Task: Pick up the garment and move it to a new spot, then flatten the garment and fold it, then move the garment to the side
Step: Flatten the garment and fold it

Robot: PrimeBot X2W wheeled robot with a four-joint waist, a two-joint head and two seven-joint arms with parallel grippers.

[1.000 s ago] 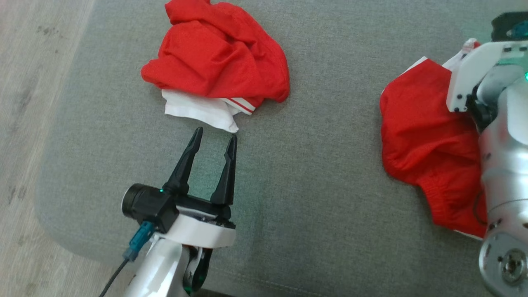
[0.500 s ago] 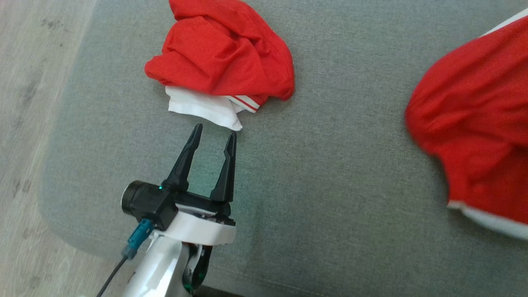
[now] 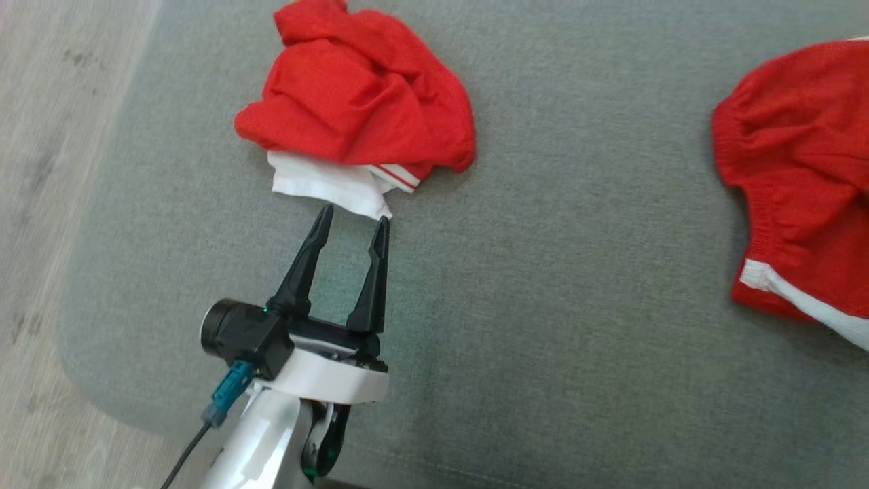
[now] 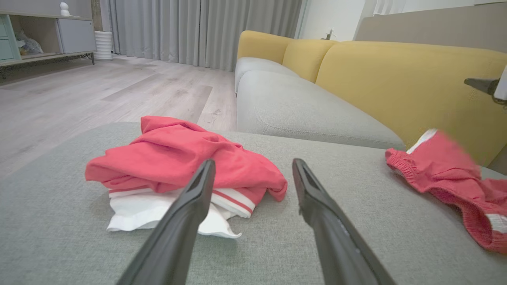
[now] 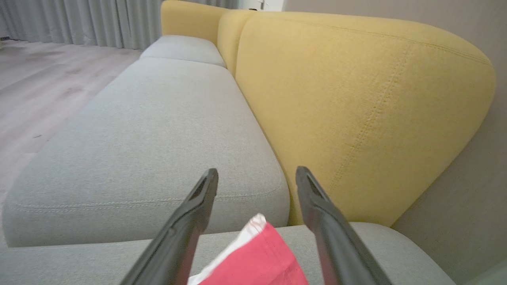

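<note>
A crumpled red garment [image 3: 360, 115] with a white part and striped trim lies at the far left of the grey cushion [image 3: 543, 305]. My left gripper [image 3: 353, 221] stands open just short of its white edge, fingertips nearly touching it and nothing between them. In the left wrist view the same garment [image 4: 174, 158] lies right ahead of the open left gripper [image 4: 252, 164]. A second red garment [image 3: 794, 176] with an elastic waistband and white trim lies at the right edge. My right gripper [image 5: 257, 173] is open above a corner of this red garment [image 5: 261, 265], holding nothing.
Yellow backrests [image 5: 336, 99] rise behind the cushion, and another grey seat [image 5: 150, 130] stretches beyond. Wooden floor [image 3: 41, 136] runs along the cushion's left edge. The second garment [image 4: 443, 170] lies to the right in the left wrist view.
The right arm has gone from the head view. The right-hand garment rose blurred, then settled further right with its waistband showing. The left gripper has stayed put; the camera shifted slightly.
</note>
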